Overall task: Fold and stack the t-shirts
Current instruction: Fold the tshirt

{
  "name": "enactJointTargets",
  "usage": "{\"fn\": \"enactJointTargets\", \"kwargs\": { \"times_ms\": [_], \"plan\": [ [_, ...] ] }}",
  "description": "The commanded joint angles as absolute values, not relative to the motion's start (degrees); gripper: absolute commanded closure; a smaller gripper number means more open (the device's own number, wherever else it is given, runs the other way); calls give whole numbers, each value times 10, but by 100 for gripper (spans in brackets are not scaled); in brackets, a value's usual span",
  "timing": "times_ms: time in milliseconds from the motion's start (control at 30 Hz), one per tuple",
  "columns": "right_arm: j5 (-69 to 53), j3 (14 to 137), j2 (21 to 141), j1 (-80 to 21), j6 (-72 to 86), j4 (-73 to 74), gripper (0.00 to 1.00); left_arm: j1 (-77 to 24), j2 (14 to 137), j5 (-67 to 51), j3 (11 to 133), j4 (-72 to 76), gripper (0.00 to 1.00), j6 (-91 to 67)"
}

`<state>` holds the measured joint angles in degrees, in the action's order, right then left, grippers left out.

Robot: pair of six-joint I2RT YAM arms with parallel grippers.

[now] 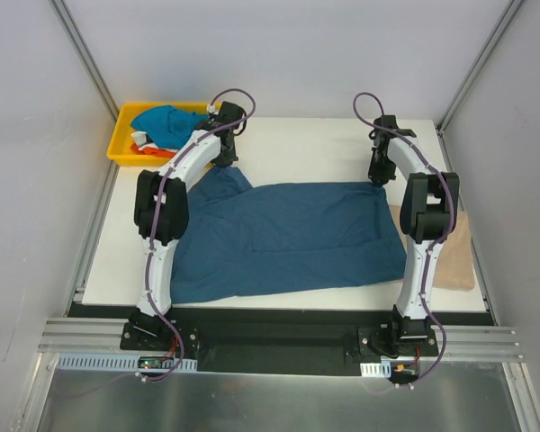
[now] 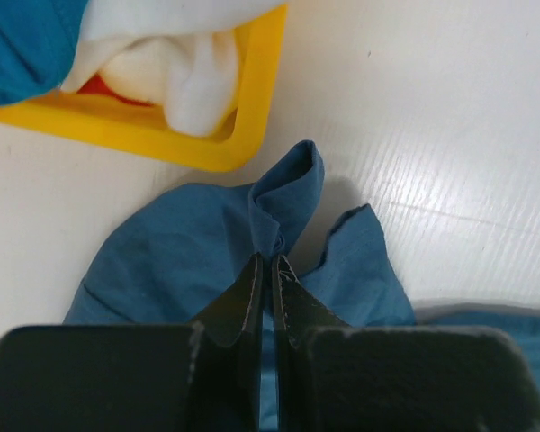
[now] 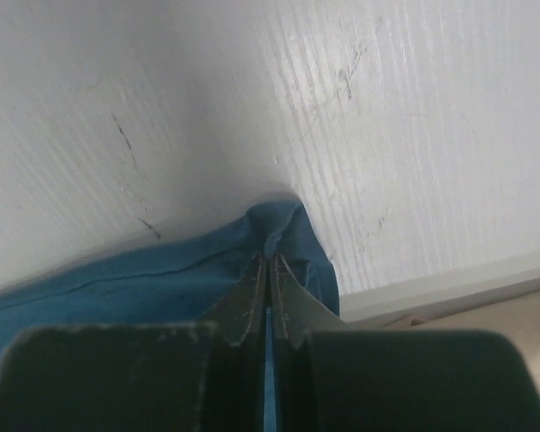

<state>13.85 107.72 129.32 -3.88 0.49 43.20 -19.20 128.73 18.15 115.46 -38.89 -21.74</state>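
One dark teal shirt [image 1: 288, 234] spread on my table [image 1: 324, 144], far left corner pinched in my left claw [image 2: 272, 261], far right corner in my right claw [image 3: 270, 260], both clamped tight on cloth.

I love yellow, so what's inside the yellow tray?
The yellow tray holds a bright blue shirt on top, with white cloth and a bit of orange-red cloth peeking out beside it. Whatever lies beneath that pile is covered.

A robotics lab test cell: plain grey panel walls [image 1: 288, 54] on aluminium struts [image 1: 83, 56] enclose a white worktop [image 1: 315, 153] with rail-mounted white robot arms [image 1: 191, 155].
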Motion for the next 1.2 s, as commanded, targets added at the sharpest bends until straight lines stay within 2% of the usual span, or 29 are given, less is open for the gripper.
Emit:
{"fn": "enactJointTargets", "kwargs": {
  "times_ms": [0,300,700,1167],
  "plan": [
    [118,1031,1187,-40,-8,408,99,-203,1206,199,1108,-402,100,-245],
    [116,915,1076,-41,-17,372,99,-235,1092,254,968,-409,100,-311],
    [112,846,992,-42,-21,365,99,-283,949,298,829,-468,100,-398],
    [116,787,914,-41,-25,366,99,-341,836,320,740,-545,100,-482]
  ]
}}
